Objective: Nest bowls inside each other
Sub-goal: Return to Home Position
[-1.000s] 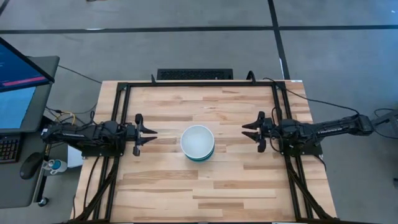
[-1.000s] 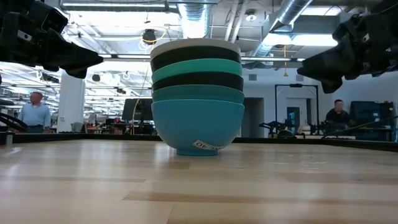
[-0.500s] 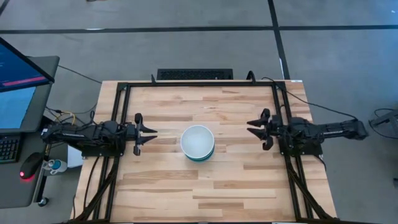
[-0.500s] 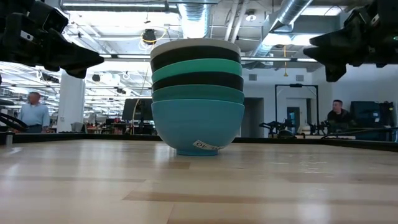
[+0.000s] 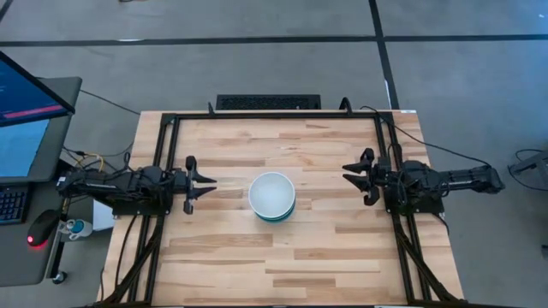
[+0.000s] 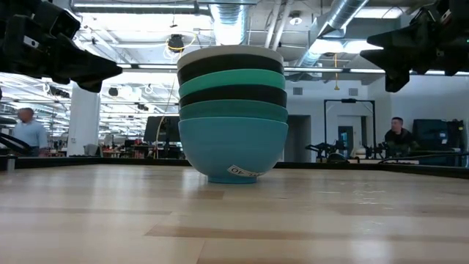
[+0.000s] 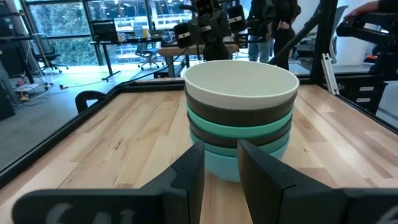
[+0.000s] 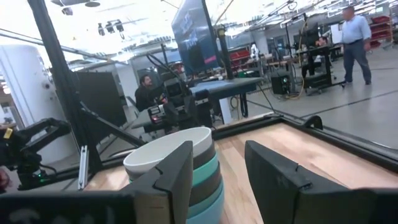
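Note:
The bowls point(image 5: 272, 197) stand nested in one stack at the table's middle. In the low view the stack point(image 6: 232, 110) reads from the top: white, black, teal-green, black, cyan, blue. The blue bowl's foot point(image 6: 233, 177) rests on the wood. My left gripper point(image 5: 208, 184) hovers open to the stack's left, above the table, and its wrist view point(image 7: 221, 163) looks straight at the stack point(image 7: 241, 115). My right gripper point(image 5: 348, 173) hovers open to the stack's right, higher than the bowls point(image 8: 180, 163). Neither touches anything.
Black frame rails point(image 5: 167, 162) run along the table's left, right and far sides. A keyboard point(image 5: 268, 102) lies past the far edge; a monitor point(image 5: 26, 94) and mouse point(image 5: 41, 229) sit off the left side. Bare wood point(image 5: 274, 265) lies near the stack. People point(image 6: 398, 132) show in the room behind.
My right gripper has drawn back from the stack toward the table's right edge and has risen. The left arm and the bowl stack have kept still.

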You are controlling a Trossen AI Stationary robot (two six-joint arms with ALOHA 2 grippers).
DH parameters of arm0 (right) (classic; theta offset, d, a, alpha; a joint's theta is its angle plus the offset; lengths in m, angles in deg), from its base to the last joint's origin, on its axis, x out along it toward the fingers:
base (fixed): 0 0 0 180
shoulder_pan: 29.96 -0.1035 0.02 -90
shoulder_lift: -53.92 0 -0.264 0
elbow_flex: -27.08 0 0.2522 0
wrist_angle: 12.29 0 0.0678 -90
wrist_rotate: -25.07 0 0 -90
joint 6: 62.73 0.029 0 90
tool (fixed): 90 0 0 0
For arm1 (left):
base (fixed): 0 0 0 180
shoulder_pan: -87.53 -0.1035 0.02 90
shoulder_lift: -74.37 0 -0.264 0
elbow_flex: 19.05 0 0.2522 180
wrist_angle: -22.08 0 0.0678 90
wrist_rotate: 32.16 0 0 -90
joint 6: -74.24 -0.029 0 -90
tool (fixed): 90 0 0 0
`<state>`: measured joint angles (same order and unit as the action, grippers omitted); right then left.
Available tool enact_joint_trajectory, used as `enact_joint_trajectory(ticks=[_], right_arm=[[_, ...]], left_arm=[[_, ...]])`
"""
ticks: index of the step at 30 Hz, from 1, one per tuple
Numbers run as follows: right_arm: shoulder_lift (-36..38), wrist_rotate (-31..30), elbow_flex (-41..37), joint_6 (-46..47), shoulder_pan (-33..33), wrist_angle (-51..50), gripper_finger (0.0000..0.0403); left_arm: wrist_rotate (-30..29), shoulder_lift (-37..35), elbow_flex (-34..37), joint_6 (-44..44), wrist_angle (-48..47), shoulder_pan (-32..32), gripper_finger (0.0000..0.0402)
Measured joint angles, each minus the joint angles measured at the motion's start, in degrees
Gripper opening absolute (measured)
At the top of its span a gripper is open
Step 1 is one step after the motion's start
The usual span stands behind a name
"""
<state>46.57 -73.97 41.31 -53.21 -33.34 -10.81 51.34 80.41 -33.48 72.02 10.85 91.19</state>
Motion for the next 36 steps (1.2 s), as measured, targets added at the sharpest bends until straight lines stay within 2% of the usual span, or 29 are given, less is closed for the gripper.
enact_joint_trajectory(ticks=[3, 8, 12, 16, 20, 29, 36], right_arm=[[0.0, 0.0, 0.0, 0.0, 0.0, 0.0, 0.017], [0.0, 0.0, 0.0, 0.0, 0.0, 0.0, 0.017], [0.0, 0.0, 0.0, 0.0, 0.0, 0.0, 0.017], [0.0, 0.0, 0.0, 0.0, 0.0, 0.0, 0.017], [0.0, 0.0, 0.0, 0.0, 0.0, 0.0, 0.017], [-0.1, 0.0, 0.0, 0.0, 0.0, 0.0, 0.017], [-0.1, 0.0, 0.0, 0.0, 0.0, 0.0, 0.017]], left_arm=[[1.2, 0.0, 0.0, 0.7, -0.1, 0.0, 0.0087], [5.1, 0.0, 0.0, 8.5, -0.7, 0.0, 0.0087], [4.7, 0.0, 0.0, 10.1, -1.0, 0.0, 0.0087], [1.8, 0.0, 0.0, 12.0, -0.6, 0.0, 0.0087], [-1.0, 0.0, 0.0, 10.0, 0.2, 0.0, 0.0087], [-1.8, -0.1, 0.0, 0.4, 1.5, 0.0, 0.0087], [-1.8, -0.1, 0.0, -0.3, 1.3, 0.0, 0.0087]])
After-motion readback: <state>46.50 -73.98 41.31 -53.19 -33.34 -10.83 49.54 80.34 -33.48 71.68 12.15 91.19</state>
